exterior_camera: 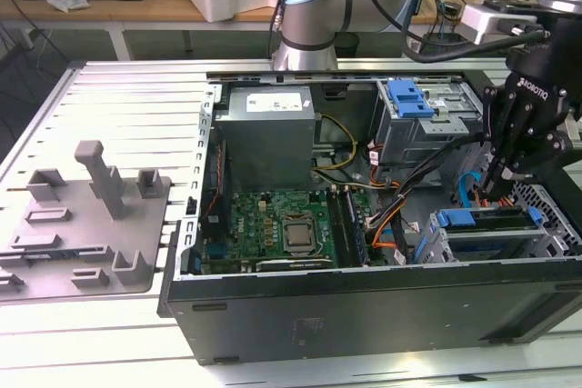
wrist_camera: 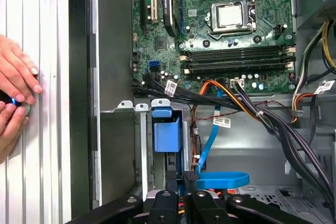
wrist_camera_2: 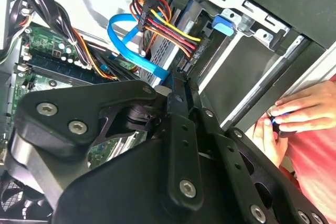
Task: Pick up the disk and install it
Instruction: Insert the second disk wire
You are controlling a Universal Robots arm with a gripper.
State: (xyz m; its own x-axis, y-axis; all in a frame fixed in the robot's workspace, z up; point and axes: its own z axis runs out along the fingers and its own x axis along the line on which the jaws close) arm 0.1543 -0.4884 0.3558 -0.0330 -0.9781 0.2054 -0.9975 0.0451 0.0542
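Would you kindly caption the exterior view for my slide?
Robot hand lowered into the open computer case beside the blue-framed disk in its bay.

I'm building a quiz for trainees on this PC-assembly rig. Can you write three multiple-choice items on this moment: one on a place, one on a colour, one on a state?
1. Where is the gripper in the exterior view?
A. Over the grey fixture plate
B. Inside the open computer case, at the drive bays on the exterior view's right
C. Above the power supply

2. What colour is the flat data cable beside the multicoloured power wires?
A. Blue
B. Green
C. White

3. What is the state of the CPU socket on the motherboard?
A. Covered by a fan
B. Hidden under cables
C. Uncovered, metal chip top showing

Answers:
1. B, the gripper reaches down into the computer case next to the blue-tabbed drive bay.
2. A, it loops bright blue in the second wrist view.
3. C, no cooler sits on it in the first wrist view.
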